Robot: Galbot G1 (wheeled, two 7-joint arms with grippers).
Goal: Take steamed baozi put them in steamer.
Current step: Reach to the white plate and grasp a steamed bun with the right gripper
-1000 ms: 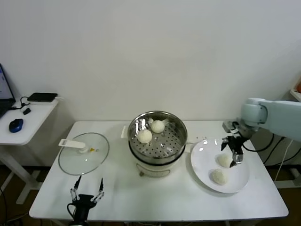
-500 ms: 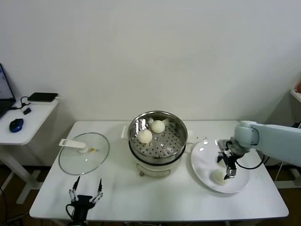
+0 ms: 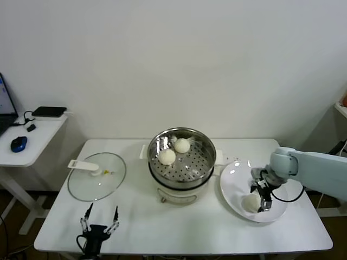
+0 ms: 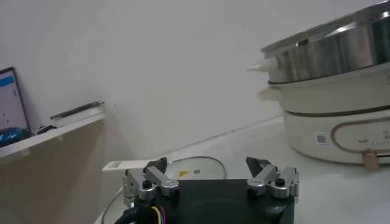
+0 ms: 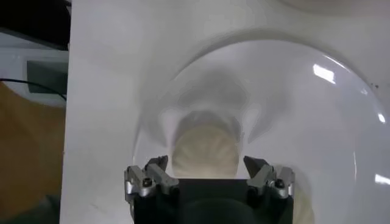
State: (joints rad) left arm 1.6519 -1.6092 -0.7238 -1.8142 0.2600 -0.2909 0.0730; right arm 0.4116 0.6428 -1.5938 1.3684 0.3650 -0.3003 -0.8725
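The right end effector [image 3: 259, 196] is down over the white plate [image 3: 233, 184] at the right of the worktop [image 3: 179, 227], beside the steamer [image 3: 181, 157]. In the right wrist view its fingers [image 5: 152, 176] stand wide apart with one steamed baozi [image 5: 204, 152] centred between them; nothing is gripped yet, and whether the pads touch the bun cannot be told. In the head view only one bun on the plate shows clearly [image 3: 250, 202], just left of the end effector; a second, if it is there, is hidden by the arm. Two more buns already lie on the perforated floor at the far side of the steamer [image 3: 167, 156] [image 3: 182, 145].

The bun looks soft, light and smooth-skinned, so it will likely dent or tear under a hard squeeze and could slide on the glossy plate. The safest hold seems to be across its widest middle, low enough that the fingers cup the sides, closing only until it is held.

The left end effector [image 3: 99, 219] waits spread open at the near left edge of the worktop, close to the glass lid [image 3: 96, 176].
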